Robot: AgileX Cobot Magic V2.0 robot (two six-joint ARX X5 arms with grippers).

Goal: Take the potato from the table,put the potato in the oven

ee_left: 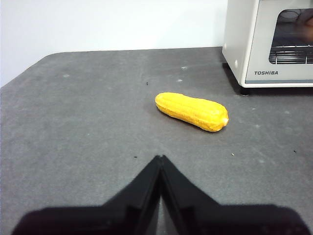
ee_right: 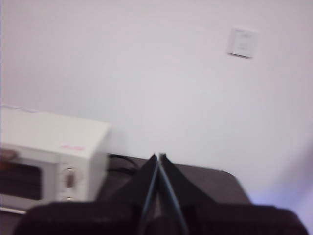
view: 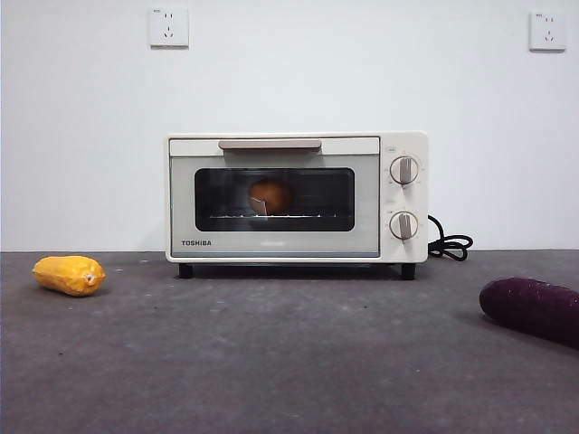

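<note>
Potato (view: 270, 195) inside the oven (view: 289, 201), resting on the wire rack behind the shut dark glass door, roughly centred in the window. Oven standing on the table (view: 271, 362) against the white wall, black cord (view: 450, 244) trailing from its knob side. Yellow ridged vegetable (view: 70, 275) lying on the table off one side of the oven, dark purple vegetable (view: 532, 309) off the other, both well apart from it. Left gripper (ee_left: 160, 157) above bare table near the yellow vegetable, jaws pressed together, holding nothing. Right gripper (ee_right: 159, 155) raised beside the oven; blurred, but jaws seemingly pressed together too
</note>
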